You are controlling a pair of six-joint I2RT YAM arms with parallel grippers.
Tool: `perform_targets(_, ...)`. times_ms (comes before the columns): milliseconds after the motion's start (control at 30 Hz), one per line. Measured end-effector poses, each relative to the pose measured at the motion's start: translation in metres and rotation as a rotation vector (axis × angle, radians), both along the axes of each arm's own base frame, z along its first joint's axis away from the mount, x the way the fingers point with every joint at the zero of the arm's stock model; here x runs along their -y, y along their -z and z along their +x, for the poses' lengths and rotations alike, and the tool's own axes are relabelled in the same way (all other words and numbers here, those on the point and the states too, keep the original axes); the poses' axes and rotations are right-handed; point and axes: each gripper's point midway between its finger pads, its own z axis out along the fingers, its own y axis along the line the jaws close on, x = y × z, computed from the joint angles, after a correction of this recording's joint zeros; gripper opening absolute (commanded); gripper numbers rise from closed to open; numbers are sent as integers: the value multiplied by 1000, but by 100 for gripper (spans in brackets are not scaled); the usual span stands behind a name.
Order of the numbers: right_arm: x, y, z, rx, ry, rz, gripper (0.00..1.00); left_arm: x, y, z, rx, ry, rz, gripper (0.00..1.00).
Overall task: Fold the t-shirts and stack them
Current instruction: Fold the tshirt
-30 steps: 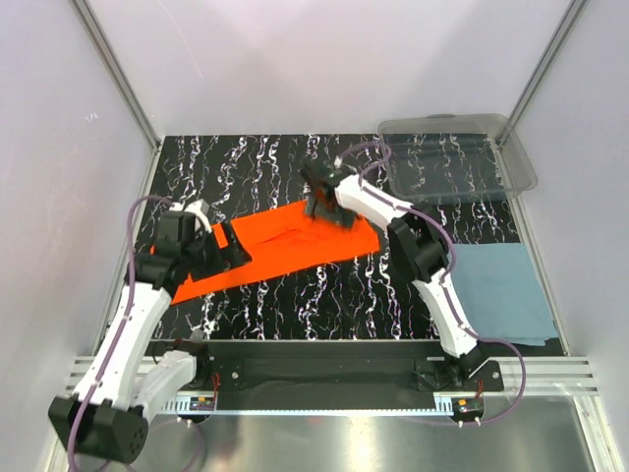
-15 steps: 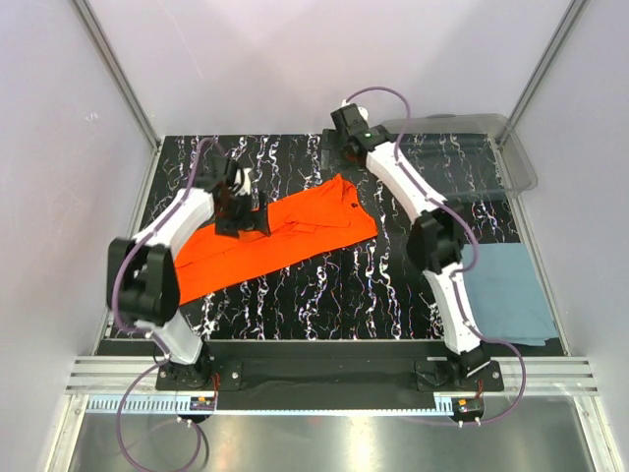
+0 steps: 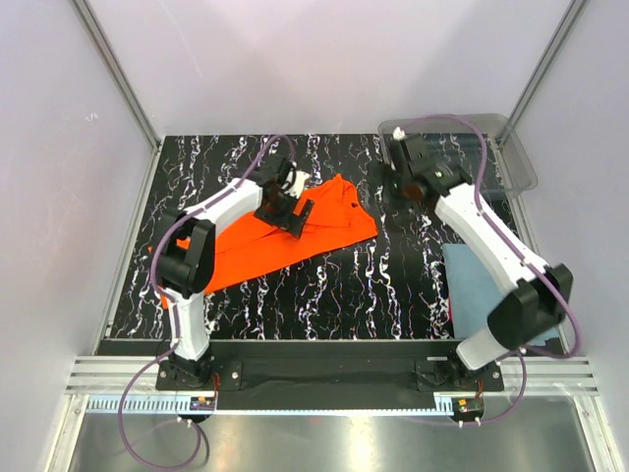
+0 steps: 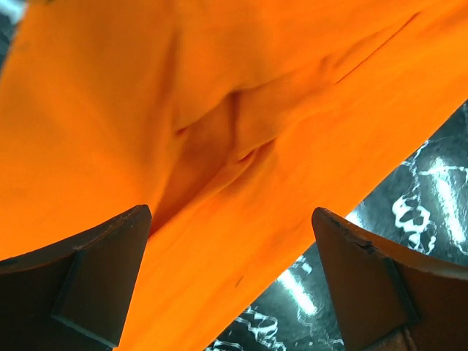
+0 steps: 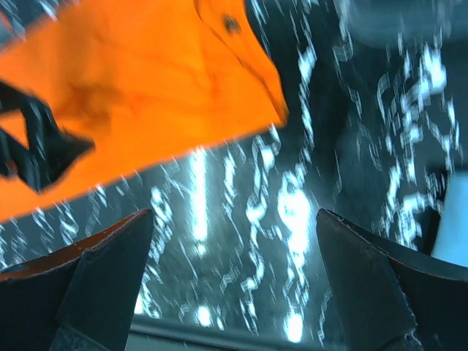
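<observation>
blue-grey t-shirt (image 3: 474, 287) — top view, orange t-shirt (image 4: 219, 110) creases — left wrist close-up

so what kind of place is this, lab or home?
Probably a lab robot cell: plain white walls on aluminium posts, black marbled tabletop, left arm and right arm bolted to a base plate.

orange t-shirt (image 3: 295, 236): folded long strip, mid-table | blue-grey t-shirt (image 3: 491, 285): flat, right edge
</observation>
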Motion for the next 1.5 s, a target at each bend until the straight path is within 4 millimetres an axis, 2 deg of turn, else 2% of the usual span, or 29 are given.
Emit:
perform_targets(100,16,16,-31,-49,19,-8,100,11,9,7,5,17,20,99)
perform_targets(233,30,19,-59,-58,37,0,100,13,28,22,-9,-13,40,99)
perform_targets(333,35,10,-70,-30,48,23,100,9,40,28,-27,-57,69,99)
perform_targets(433,38,4,-77,-10,59,44,100,7,40,43,-14,-128,106,99)
perform_targets(600,39,10,-83,-29,77,56,100,3,40,69,-29,-286,112,99)
perform_targets(800,35,19,-88,-67,84,81,100,-36,33,111,-35,-500,31,99)
perform_targets(900,32,22,-91,-87,85,97,100,-54,22,125,-28,-542,-19,99)
perform_targets(967,32,24,-93,-96,88,103,100,-58,9,129,-3,-534,-36,99)
perform_targets(1067,31,24,-92,-96,91,109,100,-63,-17,115,34,-508,-31,99)
perform_targets(1133,30,23,-91,-93,93,114,100,-73,-40,88,55,-502,-10,99)
perform_targets(1233,27,21,-90,-86,88,129,100,-112,-74,45,105,-553,22,99)
perform_targets(1300,25,20,-90,-86,82,141,100,-146,-80,23,115,-618,51,99)
perform_targets(1400,21,18,-87,-77,79,161,100,-195,-60,-3,67,-723,110,99)
perform_targets(1467,18,16,-87,-74,70,179,100,-211,-33,-16,-7,-752,142,99)
perform_targets(1500,16,16,-87,-76,67,188,100,-212,-19,-22,-45,-749,153,99)
